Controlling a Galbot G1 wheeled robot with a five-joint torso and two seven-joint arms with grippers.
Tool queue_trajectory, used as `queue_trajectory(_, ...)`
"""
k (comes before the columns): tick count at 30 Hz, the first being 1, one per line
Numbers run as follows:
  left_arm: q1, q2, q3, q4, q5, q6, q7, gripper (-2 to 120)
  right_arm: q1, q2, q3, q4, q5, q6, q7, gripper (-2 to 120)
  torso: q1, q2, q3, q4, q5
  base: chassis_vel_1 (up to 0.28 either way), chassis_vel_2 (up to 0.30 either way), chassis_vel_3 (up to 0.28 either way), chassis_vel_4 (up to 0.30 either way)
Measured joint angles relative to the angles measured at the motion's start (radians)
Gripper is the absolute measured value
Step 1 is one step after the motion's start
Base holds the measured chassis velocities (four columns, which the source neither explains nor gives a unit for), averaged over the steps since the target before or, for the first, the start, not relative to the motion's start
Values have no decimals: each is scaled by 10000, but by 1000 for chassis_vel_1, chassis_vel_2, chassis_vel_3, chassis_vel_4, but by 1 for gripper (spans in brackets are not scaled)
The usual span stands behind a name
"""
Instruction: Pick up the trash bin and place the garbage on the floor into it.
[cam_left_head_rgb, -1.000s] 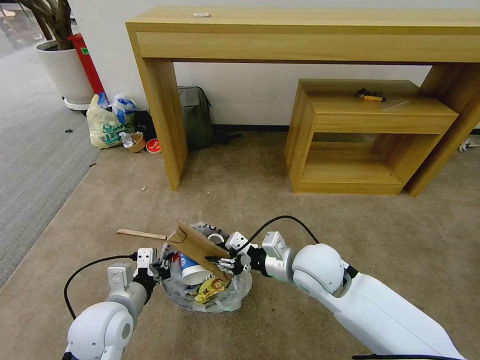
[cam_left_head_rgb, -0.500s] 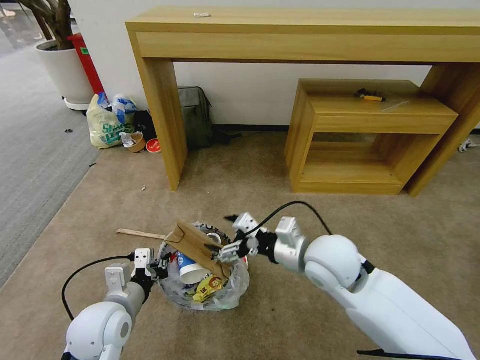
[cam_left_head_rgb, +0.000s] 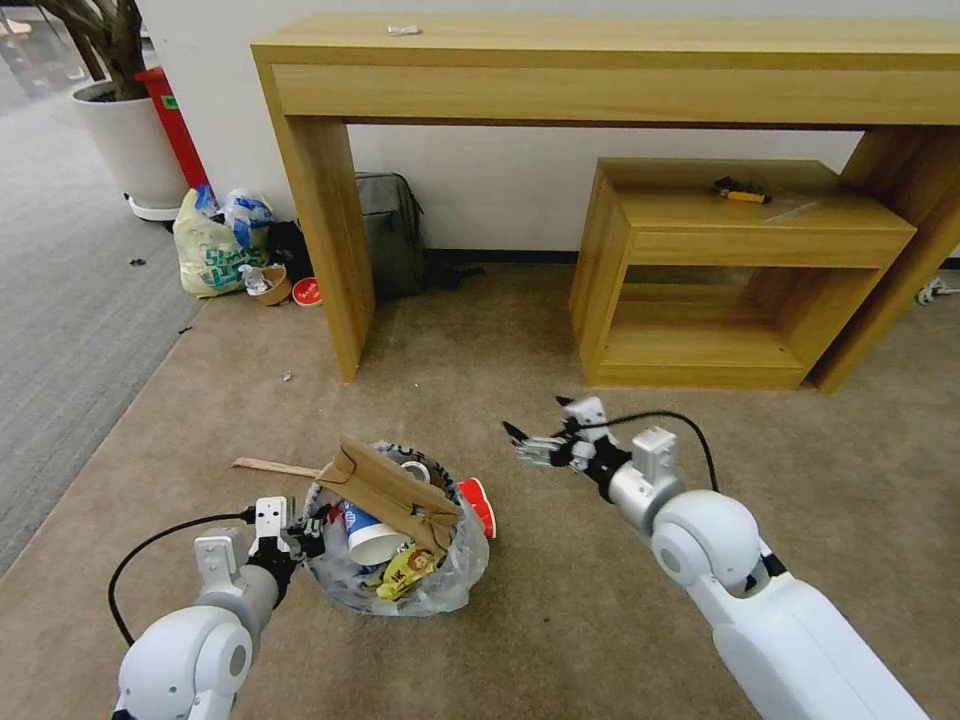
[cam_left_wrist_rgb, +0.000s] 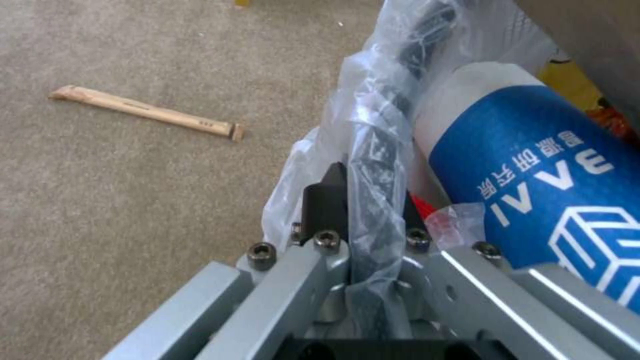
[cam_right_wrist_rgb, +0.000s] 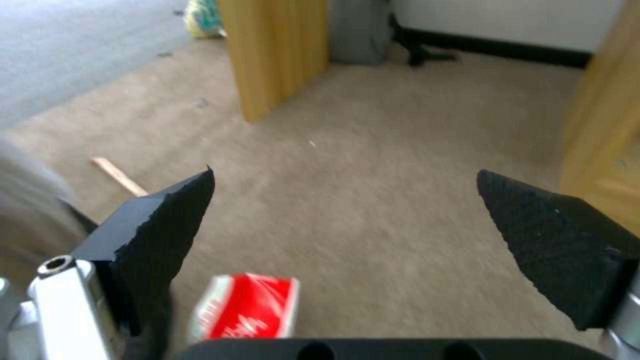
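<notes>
Now that the right gripper (cam_left_head_rgb: 540, 440) has let go of the cardboard scrap (cam_left_head_rgb: 385, 490) and pulled back to 3 o'clock w/ jaws wide & empty, the scrap sits across the trash bin (cam_left_head_rgb: 440, 585), whose rim the left gripper (cam_left_head_rgb: 300, 535) stays clamped on; stick (cam_left_head_rgb: 280, 467) at 10 o'clock remains on the floor (cam_left_head_rgb: 560, 620).

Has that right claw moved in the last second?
Yes. The right gripper has pulled away from the trash bin, rightward and toward the low wooden shelf.

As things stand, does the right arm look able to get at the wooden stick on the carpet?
Probably not directly: the open right gripper is beyond the full trash bin, which lies between it and the wooden stick.
</notes>
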Motion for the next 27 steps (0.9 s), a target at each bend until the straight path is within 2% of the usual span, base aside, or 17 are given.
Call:
queue_trajectory(4,-2,32,-127,62,-85,-3,0,0,-121,-1,407,-626,-128,316,-445,100,-1,0,0,1,-2,0,0,0,0)
queue_trajectory(13,-11,87,-249,139,-158,-11,2,0,-88,-45,629,-1695,-174,639,-1082,100,0,0,0,1,-1,0,0,0,0)
queue_trajectory(27,-2,108,-314,175,-183,-10,110,0,-68,117,636,-1820,-800,837,-1266,100,0,1,0,2,-3,0,0,0,0)
